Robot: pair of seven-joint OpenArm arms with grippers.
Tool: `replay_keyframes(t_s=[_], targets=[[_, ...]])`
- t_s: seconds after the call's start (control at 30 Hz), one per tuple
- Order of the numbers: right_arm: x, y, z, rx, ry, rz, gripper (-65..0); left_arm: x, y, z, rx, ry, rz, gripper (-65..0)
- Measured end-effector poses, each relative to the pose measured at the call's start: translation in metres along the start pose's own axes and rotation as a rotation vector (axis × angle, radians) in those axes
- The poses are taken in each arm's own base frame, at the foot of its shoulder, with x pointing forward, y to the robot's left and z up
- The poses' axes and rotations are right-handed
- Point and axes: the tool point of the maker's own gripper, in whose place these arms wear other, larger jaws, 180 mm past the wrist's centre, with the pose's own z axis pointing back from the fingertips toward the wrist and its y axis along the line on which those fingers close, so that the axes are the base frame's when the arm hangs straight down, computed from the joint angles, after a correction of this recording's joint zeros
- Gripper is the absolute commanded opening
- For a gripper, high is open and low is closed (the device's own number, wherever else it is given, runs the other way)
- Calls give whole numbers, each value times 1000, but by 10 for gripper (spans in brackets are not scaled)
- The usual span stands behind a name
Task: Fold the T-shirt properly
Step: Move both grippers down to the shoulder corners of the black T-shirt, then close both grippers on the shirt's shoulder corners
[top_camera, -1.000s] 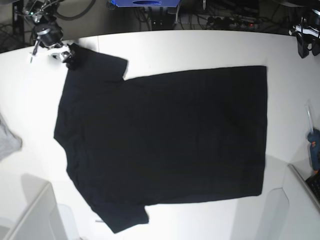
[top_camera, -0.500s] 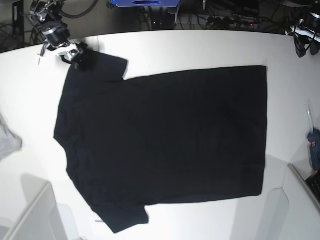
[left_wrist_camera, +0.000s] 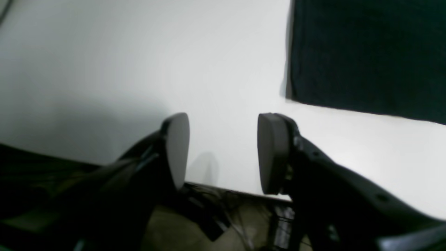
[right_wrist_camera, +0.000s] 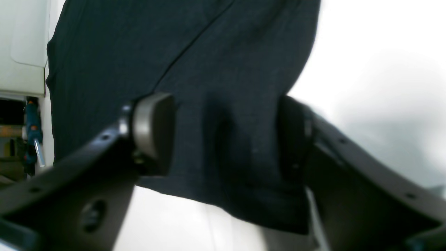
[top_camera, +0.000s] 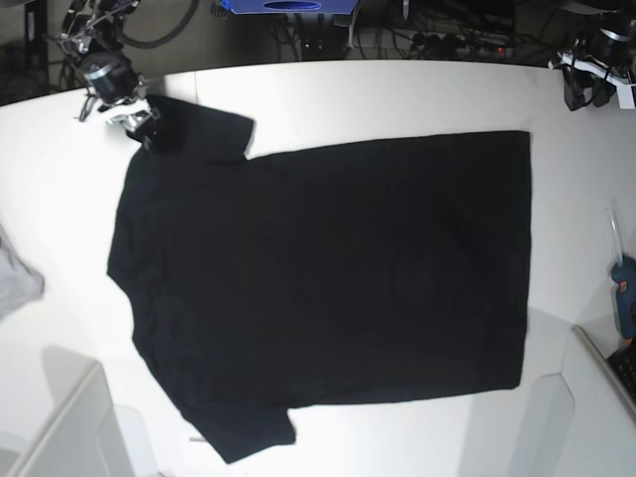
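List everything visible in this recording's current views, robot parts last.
T-shirt: one, black, spread flat across the table's middle, plain side up.
Table: one, white, under everything.
Grey cloth: one, at the base view's left edge, partly cut off.
Blue tool: one, at the base view's right edge.
Right gripper: one, black, jaws apart and empty, above the shirt's sleeve.
Left gripper: one, black, jaws apart and empty, over bare table near the shirt's hem corner.

table [top_camera: 397,94]: white, rounded far edge, brightly lit
behind far edge: dark, tangled cables [top_camera: 457,40], blue box [top_camera: 286,6]
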Motion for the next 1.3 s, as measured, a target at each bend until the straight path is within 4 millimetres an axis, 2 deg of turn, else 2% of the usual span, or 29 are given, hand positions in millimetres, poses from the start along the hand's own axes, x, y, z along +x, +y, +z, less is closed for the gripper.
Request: replay_keyframes(t_s=[0.23,0.27,0.33,0.4,0.43,0.57,0.67,0.83,0.93,1.0,1.1,1.2,1.3], targets=[[-1,-4,-3,-2,12,-11,-356,-12,6,-14,5,15,69,-344],[-1,-5,-5,1,9,-20,-389,-11,6,-16,5,11,74,-344],[-1,-8,-7,-1,9,-29,-495,-7,5,-19,1,-2,80,-342],[-3,-13,-8,-9,22,-35,-635,-4,4,-24,-3,-14,90,-342],[-4,-14,-9,-10,26,-40,-650,-3,4,-26,-5,-18,96,-342],[-5,-14,-11,-5,27,-52,-650,-2,4,-34,-9,-25,122,-342],[-5,-14,-11,-5,27,-53,-650,-16,-4,-43,-29,68,140,-341],[-5,-14,-11,-5,28,-53,-650,-9,-14,-53,-54,72,158,-336],[-5,-14,-11,-5,28,-52,-650,-11,-26,-60,-75,85,183,-255],[-5,-14,-11,-4,29,-52,-650,-7,-30,-63,-87,80,183,-225],[-5,-14,-11,-5,27,-53,-650,-6,-45,-70,-128,96,153,-224],[-5,-14,-11,-5,29,-53,-650,-8,-68,-79,-186,112,141,-224],[-5,-14,-11,-5,30,-52,-650,-3,-76,-88,-214,92,164,-224]])
